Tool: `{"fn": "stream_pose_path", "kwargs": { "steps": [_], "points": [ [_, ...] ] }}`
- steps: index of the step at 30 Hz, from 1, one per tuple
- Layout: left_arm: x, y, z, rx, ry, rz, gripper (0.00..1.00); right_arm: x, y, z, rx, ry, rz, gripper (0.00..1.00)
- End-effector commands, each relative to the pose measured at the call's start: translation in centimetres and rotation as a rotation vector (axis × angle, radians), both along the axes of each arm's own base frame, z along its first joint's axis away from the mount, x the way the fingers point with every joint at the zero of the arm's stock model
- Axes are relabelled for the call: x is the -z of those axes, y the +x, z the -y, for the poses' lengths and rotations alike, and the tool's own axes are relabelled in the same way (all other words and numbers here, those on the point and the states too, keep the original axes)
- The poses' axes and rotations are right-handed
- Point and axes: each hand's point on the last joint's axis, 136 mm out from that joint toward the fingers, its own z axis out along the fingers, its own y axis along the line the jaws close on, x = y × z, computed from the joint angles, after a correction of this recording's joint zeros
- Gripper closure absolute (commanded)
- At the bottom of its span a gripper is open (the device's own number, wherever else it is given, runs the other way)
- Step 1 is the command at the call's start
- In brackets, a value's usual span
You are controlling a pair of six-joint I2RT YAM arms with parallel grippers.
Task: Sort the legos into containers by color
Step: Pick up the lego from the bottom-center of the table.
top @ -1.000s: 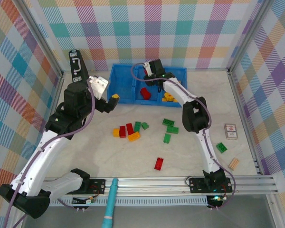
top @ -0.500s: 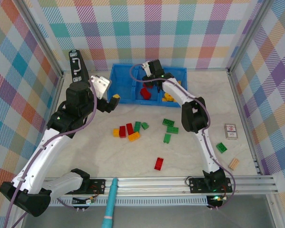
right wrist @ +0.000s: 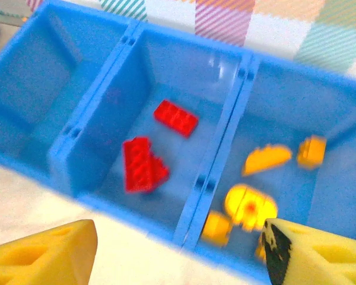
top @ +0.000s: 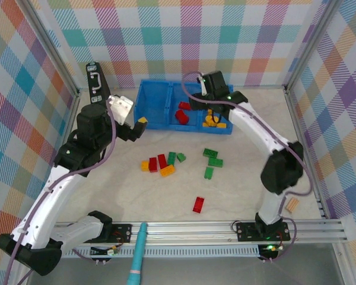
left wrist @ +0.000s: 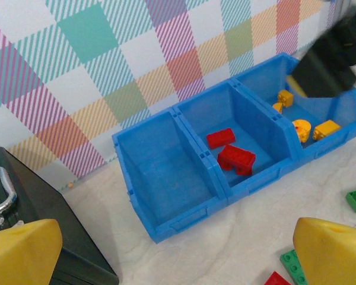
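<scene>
Writing on the black case (top: 95, 80) at 10 o'clock is too small for me to read from above. The blue tray (top: 149, 110) sits at 12 o'clock on the table (top: 243, 196), its long axis running 9 to 3. Two red bricks (top: 181, 116) lie in its middle compartment and yellow pieces (top: 213, 123) in the 3 o'clock one. My right gripper (top: 209, 108) hangs over the yellow compartment. My left gripper (top: 133, 120) hovers off the tray's 8 o'clock corner. Near the table's centre lie a mixed cluster (top: 161, 163) and three green bricks (top: 212, 161) just toward 3 o'clock from it. A lone red brick (top: 198, 204) lies toward 6, its long axis about 1 to 7. A wooden block (top: 292, 205) lies at 4 o'clock.

From my left wrist the tray runs 8 to 2. The upper red brick (left wrist: 221, 138) points 8 to 2 and the lower one (left wrist: 237, 159) 10 to 4. My yellow fingertips (left wrist: 21, 249) are spread wide with nothing between them.

From my right wrist the tray runs 10 to 4. One red brick (right wrist: 175, 117) lies 10 to 4, and the other (right wrist: 143, 166) is blurred. A round yellow piece (right wrist: 250, 206) lies with the others in the 3 o'clock compartment. My fingertips (right wrist: 320, 255) are parted and grip nothing.
</scene>
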Motion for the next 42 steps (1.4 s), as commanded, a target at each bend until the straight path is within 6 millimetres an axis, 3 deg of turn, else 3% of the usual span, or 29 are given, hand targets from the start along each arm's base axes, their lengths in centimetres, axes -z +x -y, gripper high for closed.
{"fn": "stream_pose_path", "kwargs": {
  "steps": [1, 3, 6, 10, 15, 22, 33, 42],
  "points": [
    [-1.6, -0.7, -0.8, -0.015, -0.003, 0.043, 0.0, 4.3, -7.3, 1.0, 0.15, 0.046, -0.247, 0.25],
    [-2.3, -1.1, -1.1, -0.025, -0.011, 0.068, 0.0, 6.0, -11.2, 1.7, 0.228, 0.067, -0.328, 0.24],
    [-3.2, -1.8, -1.2, -0.009, -0.029, 0.093, 0.0, 8.6, -17.3, 2.2, 0.311, 0.113, -0.435, 0.12],
    [-4.0, -2.6, -0.9, 0.013, -0.052, 0.12, 0.0, 11.1, -24.5, 3.4, 0.389, 0.123, -0.521, 0.1],
    [-4.9, -3.4, -0.7, 0.034, -0.076, 0.145, 0.0, 13.7, -30.6, 4.2, 0.45, 0.079, -0.584, 0.1],
    [-7.2, -6.1, -1.8, 0.03, -0.087, 0.235, 0.0, 17.8, -31.7, -0.9, 0.345, 0.125, -0.643, 0.06],
    [-8.1, -7.8, -1.8, 0.054, -0.097, 0.273, 0.0, 20.5, -32.5, -0.5, 0.443, 0.11, -0.709, 0.05],
    [-8.5, -8.3, -1.9, 0.062, -0.098, 0.285, 0.0, 22.8, -33.3, -0.6, 0.486, 0.074, -0.768, 0.15]
  ]
}}
